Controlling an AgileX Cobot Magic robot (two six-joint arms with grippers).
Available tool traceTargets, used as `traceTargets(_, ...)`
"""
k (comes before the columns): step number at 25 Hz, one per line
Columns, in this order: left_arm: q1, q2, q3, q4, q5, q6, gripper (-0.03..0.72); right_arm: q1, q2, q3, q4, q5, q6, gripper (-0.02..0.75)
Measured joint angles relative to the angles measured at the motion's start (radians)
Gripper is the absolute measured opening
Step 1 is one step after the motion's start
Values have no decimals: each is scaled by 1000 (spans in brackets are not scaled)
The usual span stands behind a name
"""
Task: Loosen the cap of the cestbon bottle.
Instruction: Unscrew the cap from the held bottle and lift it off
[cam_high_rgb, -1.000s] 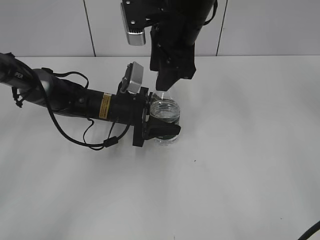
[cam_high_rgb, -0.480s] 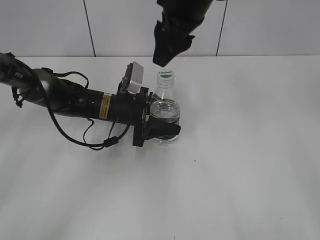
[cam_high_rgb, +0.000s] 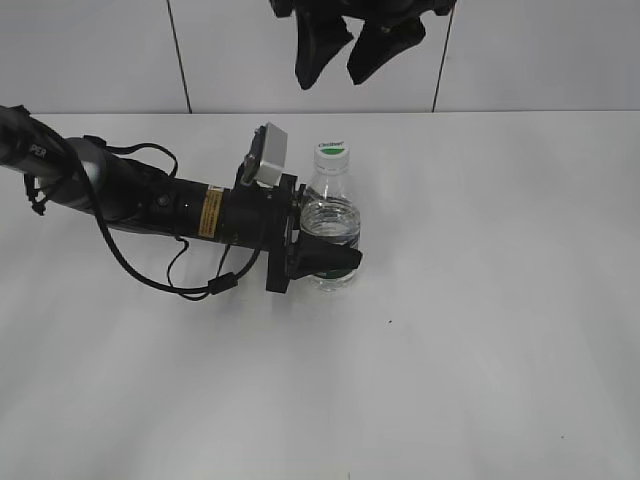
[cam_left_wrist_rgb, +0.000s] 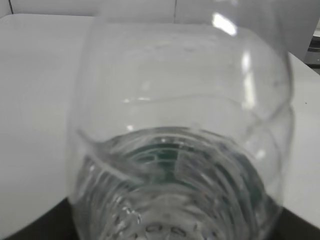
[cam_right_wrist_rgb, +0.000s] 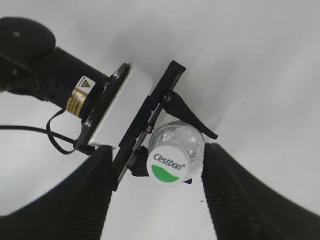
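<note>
The clear cestbon bottle (cam_high_rgb: 330, 222) stands upright on the white table, its white cap (cam_high_rgb: 333, 152) with a green mark on top. My left gripper (cam_high_rgb: 322, 262) is shut on the bottle's lower body from the left; the left wrist view shows the bottle (cam_left_wrist_rgb: 180, 150) filling the frame. My right gripper (cam_high_rgb: 335, 50) is open and empty, hanging well above the cap. In the right wrist view the cap (cam_right_wrist_rgb: 169, 166) sits between the two black fingers (cam_right_wrist_rgb: 155, 195), apart from both.
The white table (cam_high_rgb: 480, 330) spreads around the bottle. A grey tiled wall (cam_high_rgb: 540, 50) rises behind it. The left arm and its cable (cam_high_rgb: 150, 250) lie across the left part of the table.
My right gripper has risen well above the bottle. The left gripper and bottle have not moved.
</note>
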Motion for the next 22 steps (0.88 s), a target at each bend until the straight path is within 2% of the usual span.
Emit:
traceTargets(4,0,0,0,0,1,0,402,0,0,2,-23,0,162,432)
traceTargets(8,0,0,0,0,1,-1,402,0,0,43,-28,0,236,432)
traceTargets(22,0,0,0,-1,1,-2,402,0,55,64,-4,0,312,432)
